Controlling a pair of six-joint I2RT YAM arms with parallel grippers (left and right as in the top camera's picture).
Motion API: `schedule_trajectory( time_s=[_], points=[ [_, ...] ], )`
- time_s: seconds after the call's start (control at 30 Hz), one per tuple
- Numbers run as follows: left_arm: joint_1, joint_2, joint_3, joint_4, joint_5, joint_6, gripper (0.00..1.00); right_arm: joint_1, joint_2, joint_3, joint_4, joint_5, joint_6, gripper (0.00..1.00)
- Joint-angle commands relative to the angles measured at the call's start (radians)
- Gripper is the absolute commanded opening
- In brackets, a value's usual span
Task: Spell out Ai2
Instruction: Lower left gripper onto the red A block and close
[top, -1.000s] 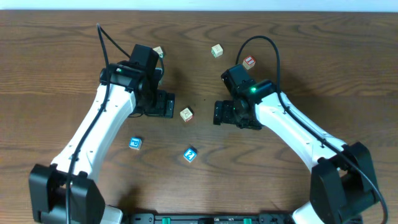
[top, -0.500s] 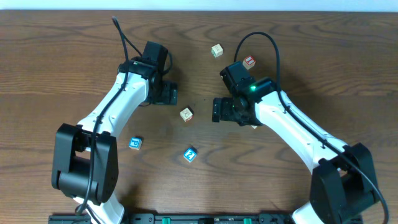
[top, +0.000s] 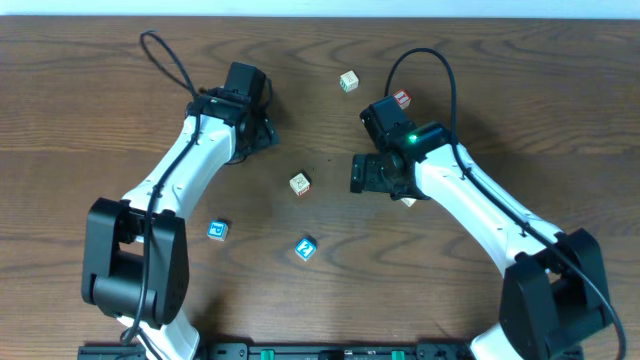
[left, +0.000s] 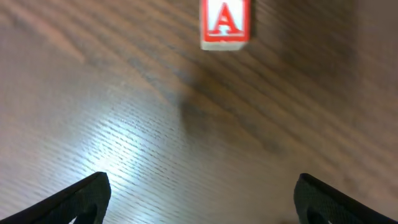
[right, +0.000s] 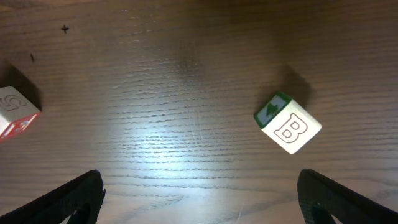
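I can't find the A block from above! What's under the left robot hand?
Below the open left gripper lies bare wooden table, with the red A cube just ahead. From overhead the arm hides that cube.

A cube red-lettered; 2 cube blue-faced.
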Motion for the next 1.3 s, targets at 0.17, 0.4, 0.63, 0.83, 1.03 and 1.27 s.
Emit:
schedule_trajectory(
  time_s=[0.17, 0.4, 0.63, 0.83, 1.03, 1.27],
  points=[
    [0.004, -0.002, 0.001, 0.138, -0.025, -0.079, 0.95, -0.006, 0.003, 0.023, -0.006, 0.018, -0.021, 0.99],
    [0.014, 0.044, 0.001, 0.228, -0.036, -0.045, 0.95, -0.006, 0.003, 0.023, -0.005, 0.018, -0.021, 0.99],
    [0.059, 0.123, 0.001, 0.298, -0.024, -0.046, 0.96, -0.006, 0.003, 0.023, -0.029, 0.027, -0.043, 0.99],
    [0.090, 0.169, 0.001, 0.315, -0.016, -0.045, 0.97, -0.006, 0.003, 0.023, -0.040, 0.028, -0.043, 0.99],
    [0.092, 0.203, 0.001, 0.378, 0.010, -0.026, 1.00, -0.006, 0.003, 0.023, -0.042, 0.029, -0.043, 0.99],
    [0.092, 0.231, 0.001, 0.407, 0.007, 0.032, 0.78, -0.006, 0.003, 0.023, -0.044, 0.029, -0.043, 0.99]
  ],
)
